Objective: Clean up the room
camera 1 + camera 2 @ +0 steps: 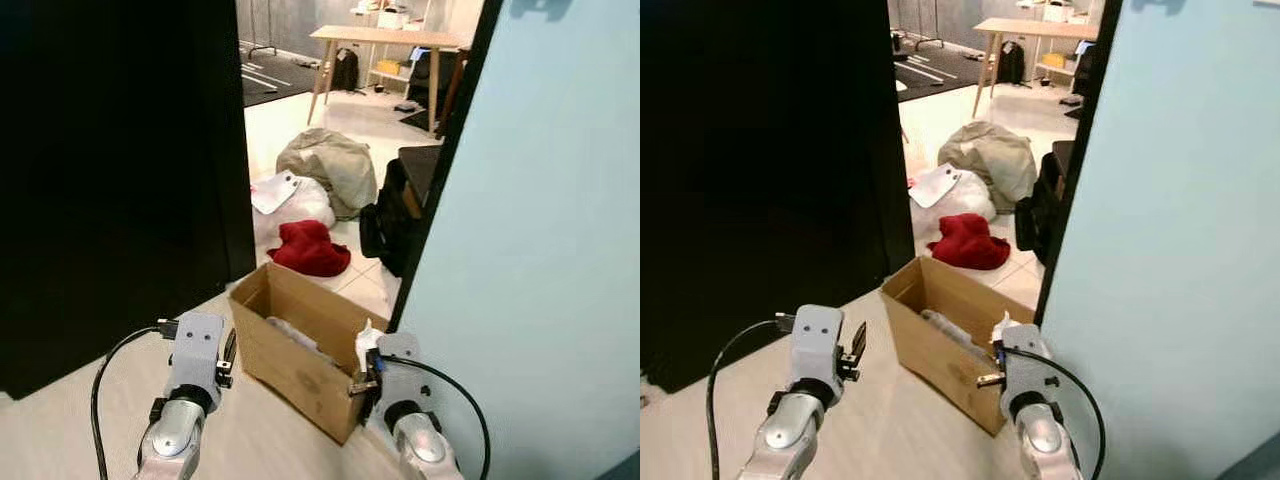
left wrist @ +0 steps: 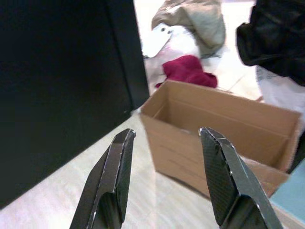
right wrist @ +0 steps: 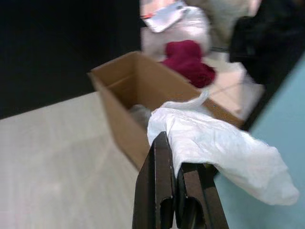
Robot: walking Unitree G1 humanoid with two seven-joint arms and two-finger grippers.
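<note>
Right wrist view: our right gripper (image 3: 174, 183) jaws pinch a limp, light white bag (image 3: 214, 143) above the box (image 1: 300, 345) at twelve o'clock; bunched folds grip best. Left gripper (image 2: 164, 179) jaws spread.

Cardboard box (image 1: 300, 345) on the floor. Left of the box, left gripper (image 2: 164, 179); at the box's right end, right gripper (image 3: 176, 191). Just behind the box, cloth heap (image 1: 310, 248); behind that, white bag (image 1: 295, 205), sack (image 1: 330, 165). Right of the box, wall panel (image 1: 530, 250). Far behind the box, table (image 1: 385, 40).
</note>
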